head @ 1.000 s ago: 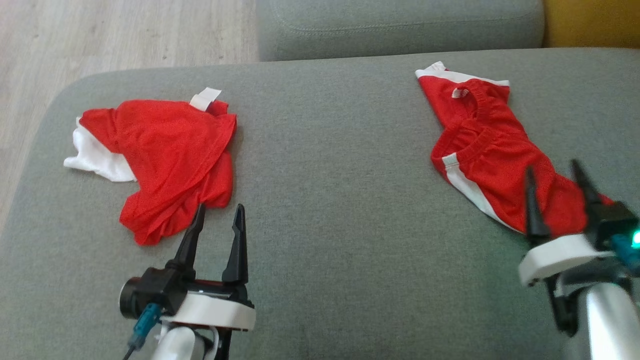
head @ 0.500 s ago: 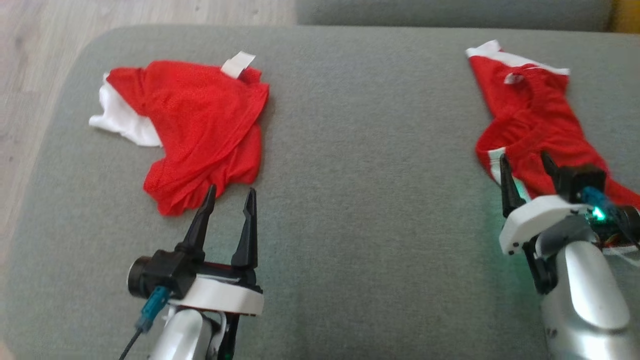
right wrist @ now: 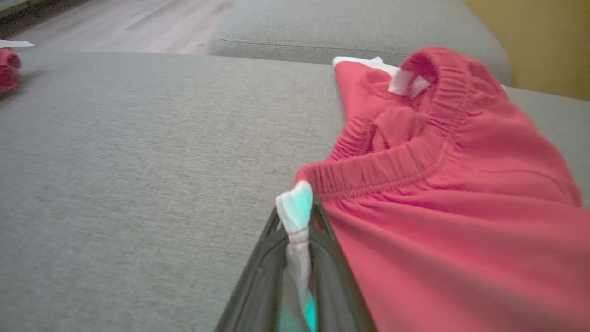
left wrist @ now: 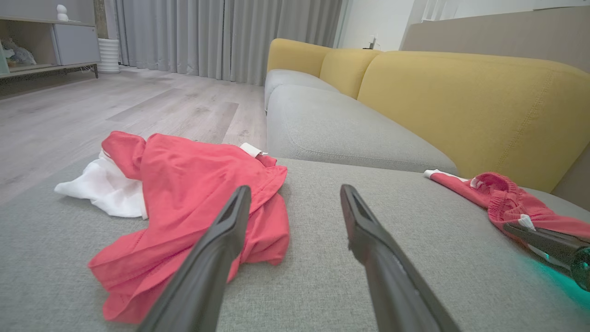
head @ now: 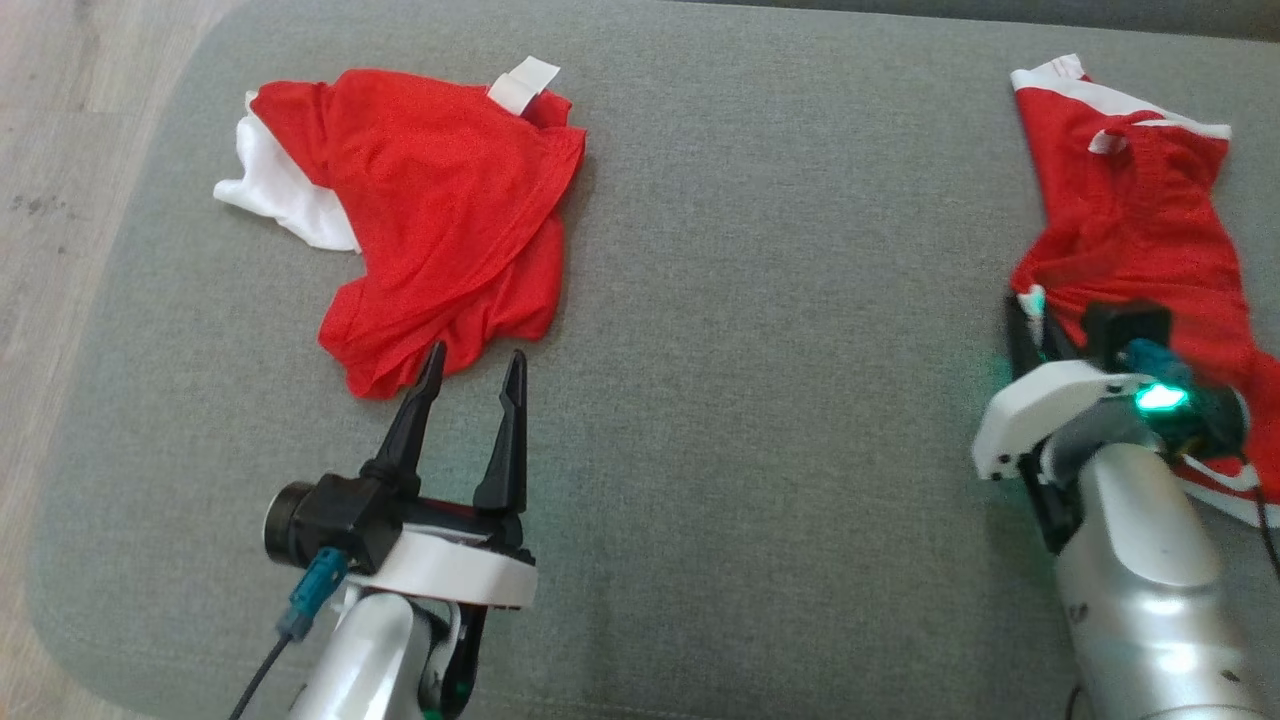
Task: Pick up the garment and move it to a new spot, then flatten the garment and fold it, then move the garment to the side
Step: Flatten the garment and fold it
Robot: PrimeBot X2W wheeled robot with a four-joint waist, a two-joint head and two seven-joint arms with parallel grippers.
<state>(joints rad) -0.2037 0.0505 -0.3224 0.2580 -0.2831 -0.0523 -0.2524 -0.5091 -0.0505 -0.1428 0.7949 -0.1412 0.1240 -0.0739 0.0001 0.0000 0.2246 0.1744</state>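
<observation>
Left gripper [head: 478,350] spread wide, empty, over grey cushion's [head: 780,300] near-left area, tips just short of crumpled red shirt [head: 450,220]. Right gripper [right wrist: 297,221] pinched shut on white stripe [right wrist: 295,207] of red shorts [head: 1130,220] by the waistband. Shorts lie along cushion's right side, reaching its far-right corner.

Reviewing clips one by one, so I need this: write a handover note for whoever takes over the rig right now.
Claws: right claw shut on the white side stripe of the red shorts by the waistband; left claw open, empty, near the other red garment.
Both garments lie crumpled on the grey cushion.
Done: grip taken.
To do: lift, relocate, flatten, fold, set aside.
</observation>
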